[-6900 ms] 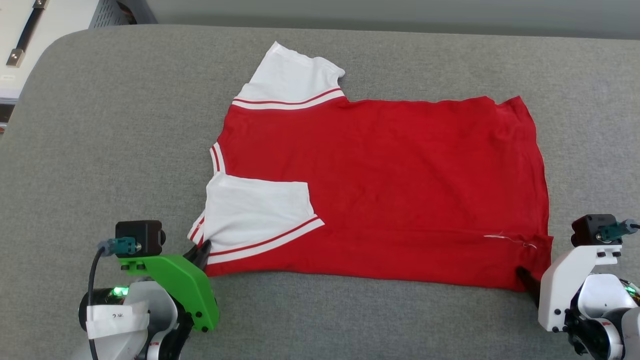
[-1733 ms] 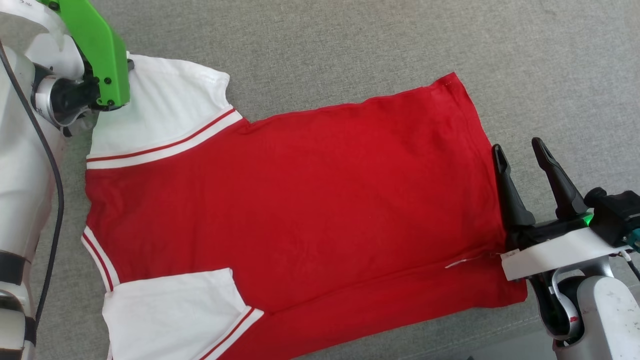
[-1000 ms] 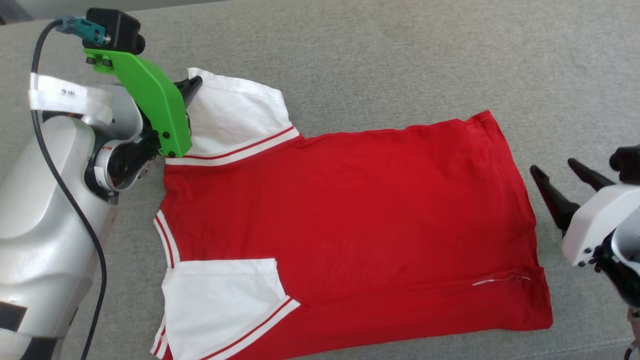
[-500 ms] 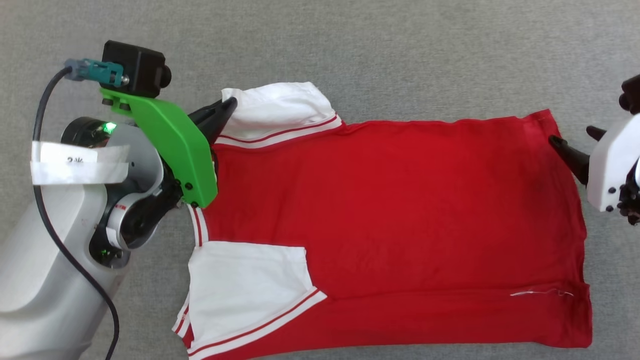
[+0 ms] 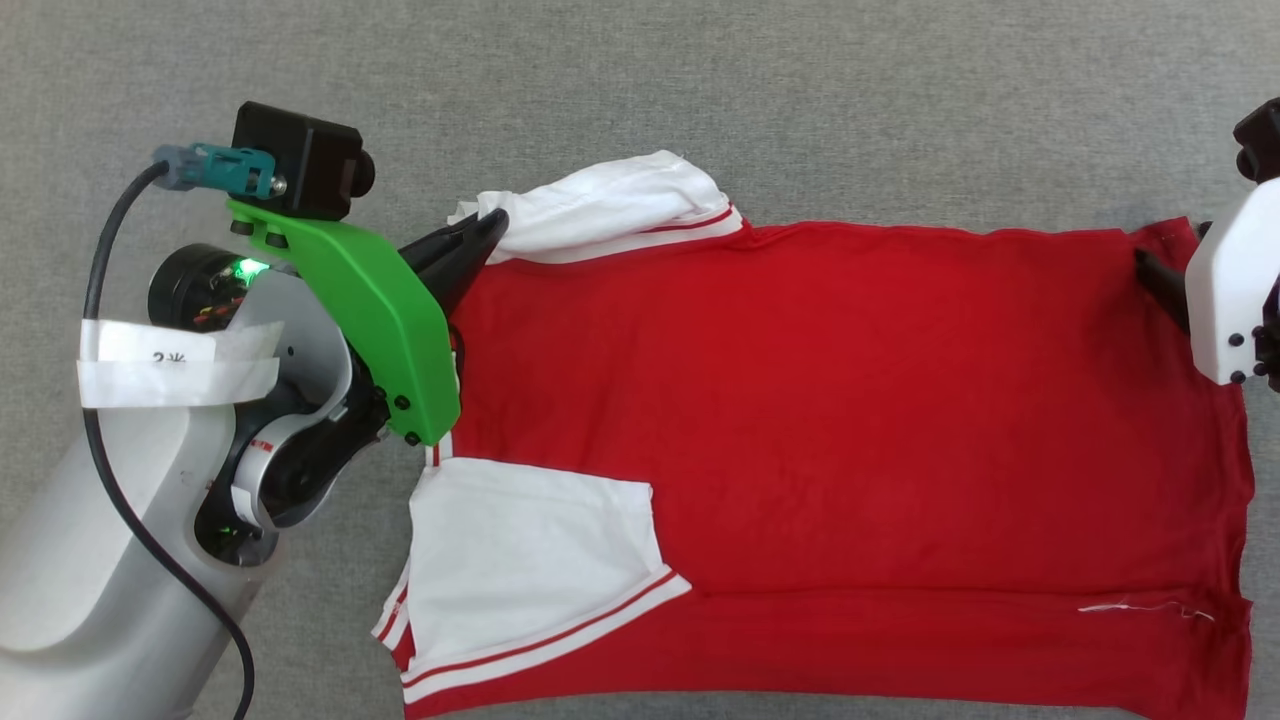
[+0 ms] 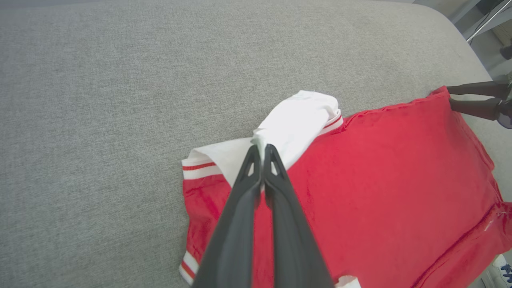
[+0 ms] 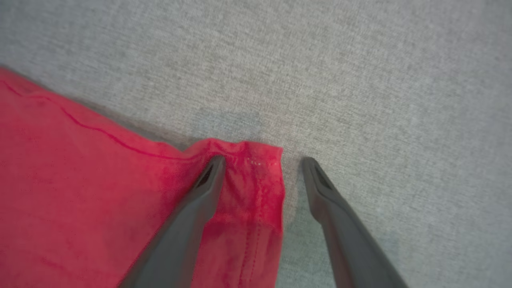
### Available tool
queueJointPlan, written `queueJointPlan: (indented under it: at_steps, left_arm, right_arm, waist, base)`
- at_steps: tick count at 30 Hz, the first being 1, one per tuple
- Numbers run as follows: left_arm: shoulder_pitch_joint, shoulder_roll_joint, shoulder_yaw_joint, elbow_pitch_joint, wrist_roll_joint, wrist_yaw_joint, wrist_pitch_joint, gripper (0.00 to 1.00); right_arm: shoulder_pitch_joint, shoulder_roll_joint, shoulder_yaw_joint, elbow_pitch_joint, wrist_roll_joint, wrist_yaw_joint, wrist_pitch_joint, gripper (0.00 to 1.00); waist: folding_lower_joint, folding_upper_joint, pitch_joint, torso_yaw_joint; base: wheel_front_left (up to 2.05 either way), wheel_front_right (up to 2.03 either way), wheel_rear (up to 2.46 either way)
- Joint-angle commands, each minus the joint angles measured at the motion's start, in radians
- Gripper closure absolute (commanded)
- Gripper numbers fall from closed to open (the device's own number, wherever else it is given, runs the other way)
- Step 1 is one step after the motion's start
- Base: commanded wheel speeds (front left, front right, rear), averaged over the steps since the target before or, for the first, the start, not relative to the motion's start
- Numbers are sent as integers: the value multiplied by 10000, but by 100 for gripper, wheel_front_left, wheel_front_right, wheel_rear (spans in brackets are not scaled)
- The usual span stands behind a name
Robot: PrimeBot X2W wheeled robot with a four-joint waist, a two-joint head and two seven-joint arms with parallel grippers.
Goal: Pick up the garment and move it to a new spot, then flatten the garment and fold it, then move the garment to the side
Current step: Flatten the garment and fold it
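Between the tips of the left end effector (image 5: 488, 226) (image 6: 262, 151), the edge of one white sleeve (image 5: 610, 200) (image 6: 298, 118) is pinched. Its fingers are pressed together on the cloth, and the fabric is bunched into a small raised hump just ahead of the tips. The garment (image 5: 820, 420) (image 6: 380, 188) (image 7: 80, 200) otherwise lies spread flat on the grey counter (image 5: 700, 90) (image 6: 100, 100) (image 7: 360, 80), plain red side up. It runs from the left end effector across to the right one. A second white sleeve (image 5: 530, 550) is folded in over the red body, beside the left wrist on the robot's side, with its striped trim showing. The right end effector (image 5: 1170, 248) (image 6: 450, 95) (image 7: 263, 160) is at the opposite hem corner, fingers apart. One finger lies on top of the red fabric, the other over bare counter just past the edge. The slightly rucked corner sits between them, not clamped. A loose white thread (image 5: 1140, 606) lies on the hem seam, well away from the right end effector, toward the robot. The right wrist view is a bit blurred.
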Motion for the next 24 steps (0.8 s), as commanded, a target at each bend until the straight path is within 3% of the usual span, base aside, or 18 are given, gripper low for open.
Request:
queueJointPlan:
  at_steps: [1, 5, 6, 7, 8, 24]
  left_arm:
    - [156, -28, -14, 44, 70, -37, -87, 100]
    - [240, -66, -113, 214, 84, -103, -151, 100]
    - [262, -55, -126, 287, 113, -110, -186, 100]
    - [277, -57, -125, 336, 120, -114, -217, 100]
    - [293, -65, -122, 385, 116, -119, -250, 100]
    - [782, -117, 117, 1549, 98, -199, -1162, 100]
  right_arm:
    - [-12, 0, 240, 170, 18, -7, 84, 0]
    - [95, -130, 766, 382, 199, -7, 60, 0]
    - [135, -145, 877, 462, 290, -7, 16, 50]
    - [161, -149, 946, 509, 349, -7, -38, 71]
    - [197, -130, 990, 568, 447, -7, -99, 100]
    - [671, 83, -40, 1455, 1327, -7, -3098, 100]
  waist:
    - [0, 0, 71, 98]
    - [0, 0, 49, 178]
    - [0, 0, 32, 196]
    - [0, 0, 17, 203]
    - [0, 0, -6, 209]
    - [0, 0, -1314, -154]
  base:
    - [0, 0, 0]
    - [0, 0, 0]
    - [0, 0, 0]
    - [0, 0, 0]
    - [0, 0, 0]
    - [0, 0, 0]
